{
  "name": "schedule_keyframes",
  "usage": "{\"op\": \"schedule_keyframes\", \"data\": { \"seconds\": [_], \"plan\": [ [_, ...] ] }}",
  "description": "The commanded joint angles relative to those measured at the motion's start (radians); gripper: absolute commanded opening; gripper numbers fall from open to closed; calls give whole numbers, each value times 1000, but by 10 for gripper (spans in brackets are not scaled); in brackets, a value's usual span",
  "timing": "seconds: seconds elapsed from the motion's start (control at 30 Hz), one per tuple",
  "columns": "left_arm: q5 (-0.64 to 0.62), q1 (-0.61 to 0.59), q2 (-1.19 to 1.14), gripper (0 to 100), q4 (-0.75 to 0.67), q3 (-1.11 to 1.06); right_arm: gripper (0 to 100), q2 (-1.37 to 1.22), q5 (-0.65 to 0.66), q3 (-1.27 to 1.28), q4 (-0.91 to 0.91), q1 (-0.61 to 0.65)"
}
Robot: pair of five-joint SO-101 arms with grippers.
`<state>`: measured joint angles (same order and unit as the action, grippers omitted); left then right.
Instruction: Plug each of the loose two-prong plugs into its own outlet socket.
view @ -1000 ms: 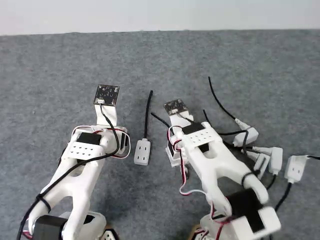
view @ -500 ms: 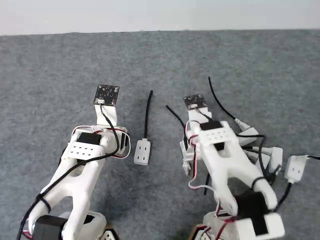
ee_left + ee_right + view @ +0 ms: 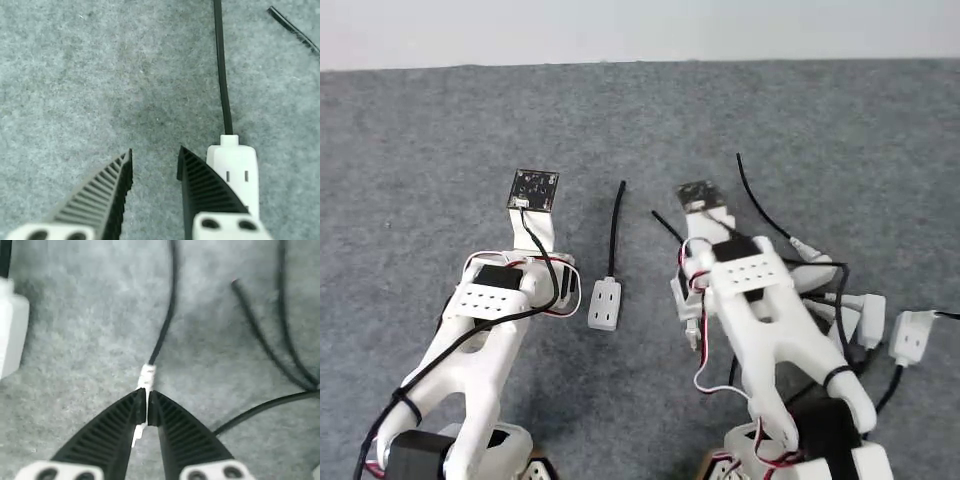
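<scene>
plug (image 3: pixel 147 375), small, white, black-corded

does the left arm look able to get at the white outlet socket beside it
Probably yes: the left arm has its jaws open, and the outlet socket lies just beside one jaw, with nothing between them.
</scene>
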<state>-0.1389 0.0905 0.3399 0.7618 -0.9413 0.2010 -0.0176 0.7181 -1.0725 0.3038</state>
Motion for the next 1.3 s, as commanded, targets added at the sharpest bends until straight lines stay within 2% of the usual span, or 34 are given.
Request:
{"op": "schedule_keyframes", "data": {
  "seconds": [0.0, 0.17, 0.27, 0.5, 1.0, 1.27],
  "plan": [
    [12, 6, 40, 141, -17, 7, 9, 47, -20, 14, 42, 21],
    [12, 6, 40, 141, -17, 7, 9, 58, -14, 20, 45, 31],
    [12, 6, 41, 141, -15, 7, 9, 74, 38, 28, 41, 84],
    [12, 6, 41, 141, -15, 7, 9, 96, 37, 97, 73, 131],
    [12, 6, 41, 141, -15, 7, 9, 96, 81, 121, 104, -65],
    [12, 6, 41, 141, -15, 7, 9, 96, 103, 132, 117, -77]
  ]
}}
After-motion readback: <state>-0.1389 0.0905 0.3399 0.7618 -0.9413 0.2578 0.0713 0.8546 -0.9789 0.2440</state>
